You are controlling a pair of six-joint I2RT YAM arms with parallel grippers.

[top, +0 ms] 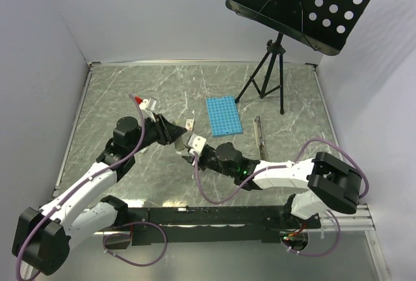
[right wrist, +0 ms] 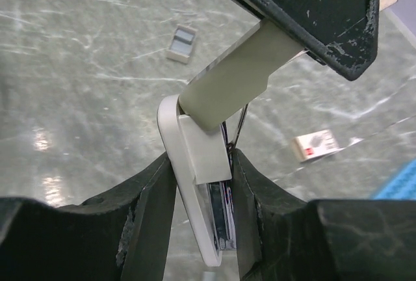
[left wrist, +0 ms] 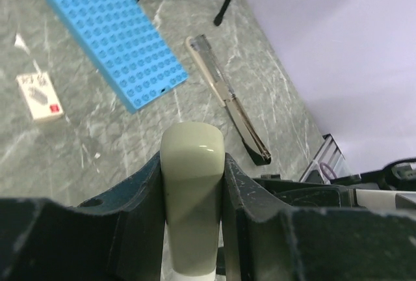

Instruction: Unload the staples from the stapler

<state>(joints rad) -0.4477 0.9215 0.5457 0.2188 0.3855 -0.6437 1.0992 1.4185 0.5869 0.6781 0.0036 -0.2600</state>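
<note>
Surface: grey-green marbled tabletop (top: 130,79) boxed in by plain white walls.
Stand: black perforated sheet-music stand on a tripod (top: 305,4), far right corner.
Rack: bright blue studded plastic rack (top: 223,116) lying flat at mid-table.
Stapler: slim pale desk stapler with a silvery metal strip (top: 259,133), flat on the table just right of the rack, touched by neither arm.
Held part: pale grey rounded oblong piece (left wrist: 192,141), lifted off the table in front of the rack, between the two arms.
Box: small white cardboard box (top: 189,124), left of the rack, apart from everything.
Left gripper (left wrist: 192,164): jaws pressed against both sides of the pale piece, pinching its upper end.
Right gripper (right wrist: 203,162): jaws closed on the whiter lower end of the same piece, where dark metal shows inside.
Key relation: the stapler lies to the right of both grippers and a little farther out, well apart from their tips. Its long axis runs near-to-far, roughly parallel to the rack's long edge. The right arm is nearer, its forearm passing close by the stapler's near end.
Judgement: both grippers are occupied, so one probably has to let go first.
</note>
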